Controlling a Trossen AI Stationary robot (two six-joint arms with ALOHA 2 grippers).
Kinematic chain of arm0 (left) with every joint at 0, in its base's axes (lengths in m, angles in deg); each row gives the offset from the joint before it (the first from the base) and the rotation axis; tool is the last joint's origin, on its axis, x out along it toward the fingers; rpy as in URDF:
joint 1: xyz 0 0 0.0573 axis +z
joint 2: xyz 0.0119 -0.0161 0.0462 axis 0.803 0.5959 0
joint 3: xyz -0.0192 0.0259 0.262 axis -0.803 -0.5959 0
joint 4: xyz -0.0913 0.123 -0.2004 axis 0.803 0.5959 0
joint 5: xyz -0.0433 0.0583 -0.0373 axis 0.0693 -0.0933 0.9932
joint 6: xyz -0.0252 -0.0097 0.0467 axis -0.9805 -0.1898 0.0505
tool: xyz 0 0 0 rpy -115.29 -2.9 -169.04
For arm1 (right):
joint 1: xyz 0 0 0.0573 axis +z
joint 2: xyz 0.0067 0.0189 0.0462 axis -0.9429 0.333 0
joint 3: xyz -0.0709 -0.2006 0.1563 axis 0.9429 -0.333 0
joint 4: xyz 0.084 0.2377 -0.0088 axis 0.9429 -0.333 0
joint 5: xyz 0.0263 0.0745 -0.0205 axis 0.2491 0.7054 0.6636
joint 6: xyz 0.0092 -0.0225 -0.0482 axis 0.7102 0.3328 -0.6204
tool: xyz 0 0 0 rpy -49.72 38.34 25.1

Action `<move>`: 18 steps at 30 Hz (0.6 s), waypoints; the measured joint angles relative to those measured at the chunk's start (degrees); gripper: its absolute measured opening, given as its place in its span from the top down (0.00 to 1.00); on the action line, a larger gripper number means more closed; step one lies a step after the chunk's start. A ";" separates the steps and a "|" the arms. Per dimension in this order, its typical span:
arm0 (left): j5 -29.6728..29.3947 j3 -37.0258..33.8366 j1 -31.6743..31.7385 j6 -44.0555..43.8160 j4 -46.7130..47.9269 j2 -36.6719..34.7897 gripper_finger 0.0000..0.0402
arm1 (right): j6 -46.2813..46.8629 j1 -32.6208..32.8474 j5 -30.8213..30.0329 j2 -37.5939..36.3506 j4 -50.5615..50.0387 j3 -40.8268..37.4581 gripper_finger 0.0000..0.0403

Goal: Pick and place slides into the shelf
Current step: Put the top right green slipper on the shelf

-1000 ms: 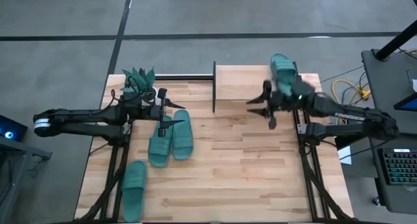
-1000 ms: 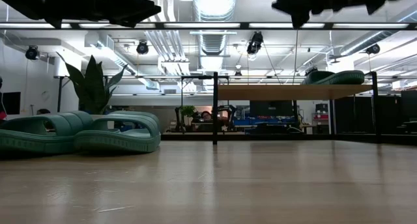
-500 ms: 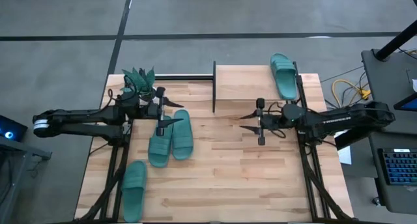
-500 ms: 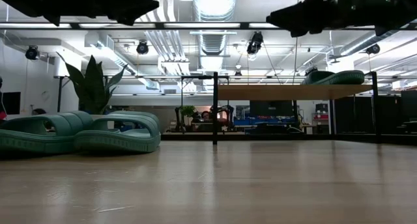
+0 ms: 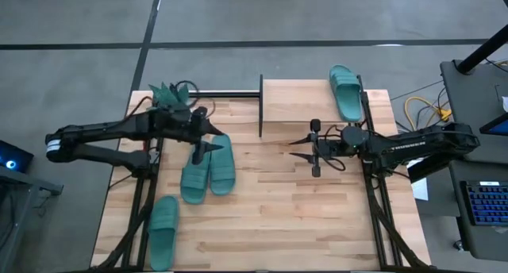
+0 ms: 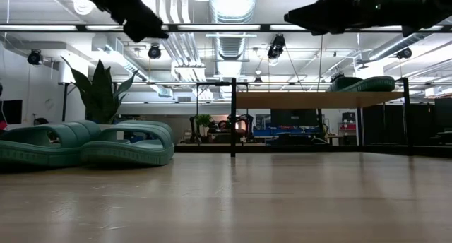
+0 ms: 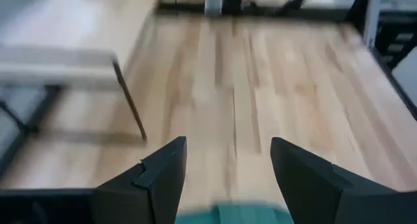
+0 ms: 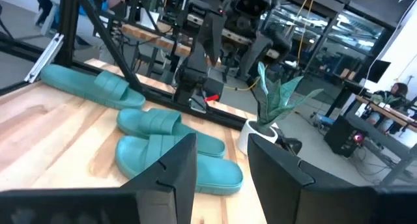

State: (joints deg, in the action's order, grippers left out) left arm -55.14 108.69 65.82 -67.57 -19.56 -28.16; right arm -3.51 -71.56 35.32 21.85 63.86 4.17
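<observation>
The table is holding most of the work still: the shelf is carrying just one slide at its right end, while a pair of slides and a lone fourth slide are lying on the left. The right gripper, having swung back from the shelf a second ago, is hovering empty with fingers apart. The left gripper is tipping down over the pair, open and holding nothing, so a second pick is probably starting.

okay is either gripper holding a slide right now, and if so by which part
Nothing is held. The left gripper hangs open and empty above the pair of slides; the right gripper is open and empty over bare table.
</observation>
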 joint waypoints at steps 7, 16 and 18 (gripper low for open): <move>1.26 4.44 0.00 -2.60 10.65 8.67 0.48 | -1.79 0.00 0.00 0.02 -0.10 -0.07 0.68; 3.48 4.31 0.00 6.37 17.70 18.61 0.48 | -2.04 0.00 0.02 0.11 -0.53 -0.09 0.68; 3.51 4.31 0.00 6.68 17.59 20.92 0.48 | -2.10 0.00 0.02 0.11 -0.52 -0.09 0.68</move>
State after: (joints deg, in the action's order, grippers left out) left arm -51.62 113.00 65.82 -60.89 -1.97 -7.24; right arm -5.60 -71.56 35.34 21.96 63.34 4.08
